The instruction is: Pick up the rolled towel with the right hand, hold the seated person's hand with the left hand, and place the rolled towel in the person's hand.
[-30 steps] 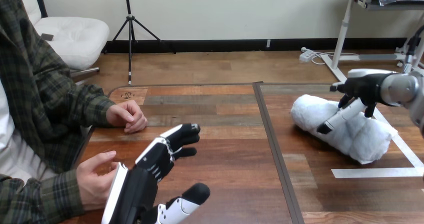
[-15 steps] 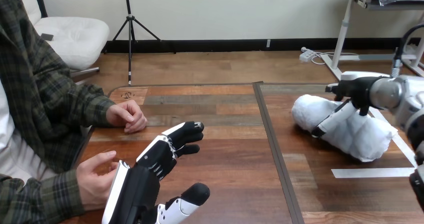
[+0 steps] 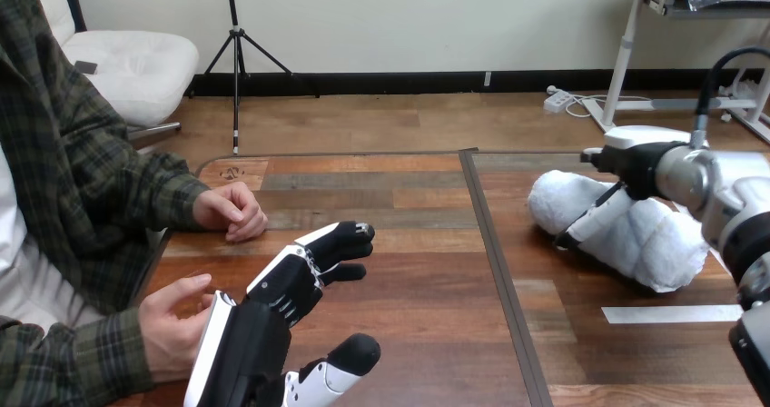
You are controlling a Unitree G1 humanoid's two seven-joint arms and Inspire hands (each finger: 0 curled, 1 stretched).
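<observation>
The dark plank-patterned wooden table (image 3: 409,271) carried the fluffy white rolled towel (image 3: 658,239) at its right side, well apart from the person. The right hand (image 3: 636,166) lay over the roll's top, thumb down its near face and fingers not yet closed. They should curl well round the soft bulk before any lift. The left hand (image 3: 263,321) lay spread and empty just beside the person's nearer hand (image 3: 168,330).

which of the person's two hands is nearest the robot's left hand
The person's lower hand, right beside the robot's black-and-white left hand; the person's upper hand rests farther up the wooden table.
</observation>
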